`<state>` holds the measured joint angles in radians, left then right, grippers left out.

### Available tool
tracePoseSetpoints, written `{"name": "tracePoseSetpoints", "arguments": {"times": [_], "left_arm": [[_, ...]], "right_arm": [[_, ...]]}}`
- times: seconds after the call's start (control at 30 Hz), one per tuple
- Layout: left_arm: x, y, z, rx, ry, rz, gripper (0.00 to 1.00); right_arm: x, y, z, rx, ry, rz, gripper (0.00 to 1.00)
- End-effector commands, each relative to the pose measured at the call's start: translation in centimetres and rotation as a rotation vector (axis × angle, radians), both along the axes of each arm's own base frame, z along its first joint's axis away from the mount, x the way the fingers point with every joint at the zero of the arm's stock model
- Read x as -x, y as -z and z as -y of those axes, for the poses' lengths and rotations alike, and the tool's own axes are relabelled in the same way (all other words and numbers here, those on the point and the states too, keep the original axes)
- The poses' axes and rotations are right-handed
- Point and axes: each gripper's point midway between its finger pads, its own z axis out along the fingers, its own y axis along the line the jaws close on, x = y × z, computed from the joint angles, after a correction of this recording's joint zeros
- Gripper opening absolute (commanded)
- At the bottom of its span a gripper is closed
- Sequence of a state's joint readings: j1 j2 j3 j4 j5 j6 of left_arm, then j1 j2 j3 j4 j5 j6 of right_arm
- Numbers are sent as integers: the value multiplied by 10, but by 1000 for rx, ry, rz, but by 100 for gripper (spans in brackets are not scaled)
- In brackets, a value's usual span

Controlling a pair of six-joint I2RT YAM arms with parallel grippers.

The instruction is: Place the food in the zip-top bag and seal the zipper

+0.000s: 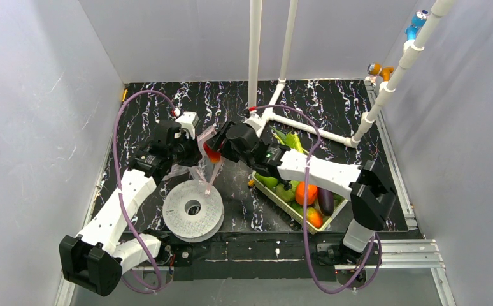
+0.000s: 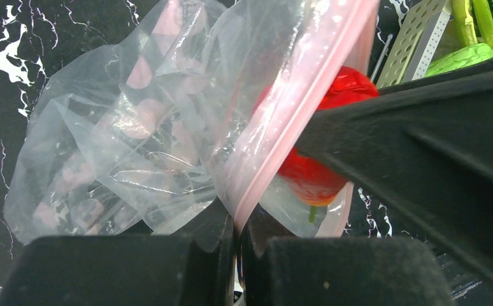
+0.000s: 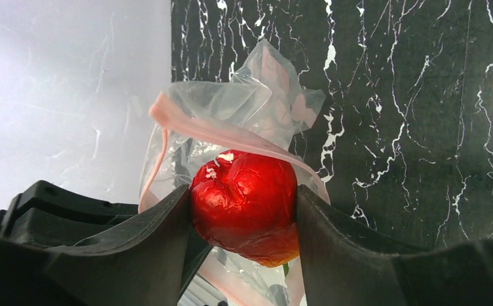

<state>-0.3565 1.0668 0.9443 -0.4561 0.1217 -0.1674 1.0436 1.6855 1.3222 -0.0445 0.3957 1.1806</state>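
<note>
The red piece [image 3: 247, 223], a glossy, dimpled, roundish toy, sits at the centre of the right wrist view. It is clamped between the two dark moulded fingers of the right gripper [image 3: 241, 197], whose jaws stand apart at its width. It is at the mouth of the zip-top bag [image 2: 135, 140], and one lip of the zipper [image 2: 295, 108] lies across its top. How far inside it is cannot be told. In the left wrist view this pink strip runs diagonally from lower centre to upper right, with the red showing partly through the film. The left gripper [image 2: 236, 229] is pinched together on the strip's lower end. The bag is thin, clear and crumpled. In the top view it hangs between the two grippers left of centre, its lower tip over the white round spool [image 1: 193, 208] below. To the right, under the right arm, the pale green tray [image 1: 276, 201] holds an orange [image 1: 306, 192], a purple eggplant [image 1: 325, 201], a green apple [image 1: 268, 180] and leeks [image 1: 292, 140]. White pipes [image 1: 255, 57] rise behind the grippers from the black marbled table [image 1: 333, 108].
</note>
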Motion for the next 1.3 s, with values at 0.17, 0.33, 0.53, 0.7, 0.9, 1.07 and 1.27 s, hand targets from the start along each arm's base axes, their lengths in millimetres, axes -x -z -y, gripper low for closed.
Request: {"name": "tracePoseSetpoints", "arguments": {"times": [0.17, 0.33, 0.53, 0.7, 0.9, 1.07, 1.27], "left_arm": [[5, -18, 5, 37, 48, 76, 0], [7, -23, 10, 62, 76, 99, 0], [6, -25, 7, 53, 56, 107, 0], [3, -22, 2, 32, 32, 104, 0], [2, -16, 1, 18, 24, 79, 0], [2, -14, 1, 13, 22, 68, 0], [2, -15, 0, 14, 19, 72, 0]], "right_arm": [[4, -20, -16, 205, -136, 167, 16], [17, -13, -19, 296, -284, 189, 41], [28, -19, -10, 340, -364, 191, 76], [38, -43, 0, 354, -425, 226, 94], [48, -61, 25, 382, -420, 229, 95], [57, -52, 42, 366, -407, 215, 85], [59, -24, 29, 333, -420, 153, 80]]}}
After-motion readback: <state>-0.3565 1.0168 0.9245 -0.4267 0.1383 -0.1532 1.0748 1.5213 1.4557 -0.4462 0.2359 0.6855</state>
